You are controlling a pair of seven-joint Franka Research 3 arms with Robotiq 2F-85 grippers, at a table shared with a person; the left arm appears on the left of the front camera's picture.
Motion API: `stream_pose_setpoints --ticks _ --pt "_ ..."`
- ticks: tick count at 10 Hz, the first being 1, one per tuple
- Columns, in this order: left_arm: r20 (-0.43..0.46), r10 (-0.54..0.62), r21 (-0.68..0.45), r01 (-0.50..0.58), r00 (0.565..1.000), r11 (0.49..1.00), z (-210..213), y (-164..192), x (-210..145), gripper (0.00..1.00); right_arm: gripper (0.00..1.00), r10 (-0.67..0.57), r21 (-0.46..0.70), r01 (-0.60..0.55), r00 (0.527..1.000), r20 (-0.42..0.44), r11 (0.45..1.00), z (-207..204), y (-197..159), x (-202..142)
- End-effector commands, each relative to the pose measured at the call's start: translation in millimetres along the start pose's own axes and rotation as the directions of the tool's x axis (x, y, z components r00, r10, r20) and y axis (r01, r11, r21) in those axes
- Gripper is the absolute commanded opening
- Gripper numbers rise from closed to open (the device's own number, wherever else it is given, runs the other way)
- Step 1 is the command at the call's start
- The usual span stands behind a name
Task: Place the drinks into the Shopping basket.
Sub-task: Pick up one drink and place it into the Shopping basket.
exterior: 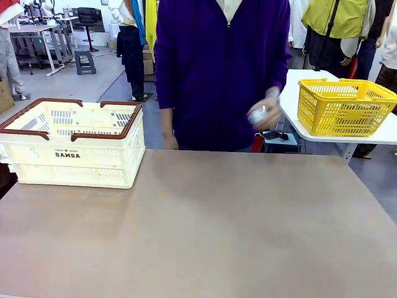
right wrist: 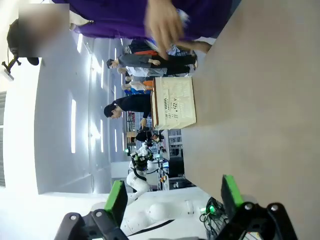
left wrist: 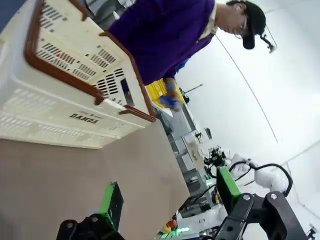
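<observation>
Shopping basket (left wrist: 50, 110) ahead of robot's L hand (left wrist: 170, 196), fingers spread, not touching

Bright, even indoor light falls from above in the front view. The matte brown rectangular table top (exterior: 205, 236) carries a broad pale sheen on its far half and no hard shadows, only a thin soft one along the near foot of the large cream-white slotted plastic basket (exterior: 74, 155). The person's hand (exterior: 265, 115) right of centre is smeared by motion, and what it holds is too blurred to tell. In the left wrist view the wide lens bends straight lines and stretches the basket (left wrist: 50, 110), and the white wall (left wrist: 280, 100) is washed out. In the right wrist view the long ceiling light strips (right wrist: 73, 125) glare, and the hand (right wrist: 165, 25) is also blurred.
</observation>
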State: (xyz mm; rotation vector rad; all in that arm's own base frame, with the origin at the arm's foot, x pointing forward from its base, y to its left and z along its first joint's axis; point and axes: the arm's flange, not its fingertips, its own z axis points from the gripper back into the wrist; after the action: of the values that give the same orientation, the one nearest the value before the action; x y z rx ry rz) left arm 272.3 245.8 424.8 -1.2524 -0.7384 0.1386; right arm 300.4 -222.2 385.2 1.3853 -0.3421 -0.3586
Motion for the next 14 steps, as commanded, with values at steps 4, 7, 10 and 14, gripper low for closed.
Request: stream_pose_setpoints --ticks 4,7,10,14 --pt "-0.023 -0.035 -0.013 0.035 0.999 0.999 1.5 -13.4 -1.2 1.0 1.0 0.012 0.002 -0.012 1.0 -0.021 1.0 1.6 10.2 -3.7" --pt "-0.023 -0.035 -0.013 0.035 0.999 0.999 1.5 -13.4 -1.2 1.0 1.0 0.012 0.002 -0.012 1.0 -0.021 1.0 1.6 10.2 -3.7" --pt "-0.023 -0.035 -0.013 0.035 0.999 0.999 1.5 -13.4 -1.2 1.0 1.0 0.012 0.002 -0.012 1.0 -0.021 1.0 1.6 10.2 -3.7" --pt "-0.023 -0.035 -0.013 0.035 0.999 0.999 1.5 -13.4 -1.2 1.0 1.0 0.012 0.002 -0.012 1.0 -0.021 1.0 1.6 10.2 -3.7"
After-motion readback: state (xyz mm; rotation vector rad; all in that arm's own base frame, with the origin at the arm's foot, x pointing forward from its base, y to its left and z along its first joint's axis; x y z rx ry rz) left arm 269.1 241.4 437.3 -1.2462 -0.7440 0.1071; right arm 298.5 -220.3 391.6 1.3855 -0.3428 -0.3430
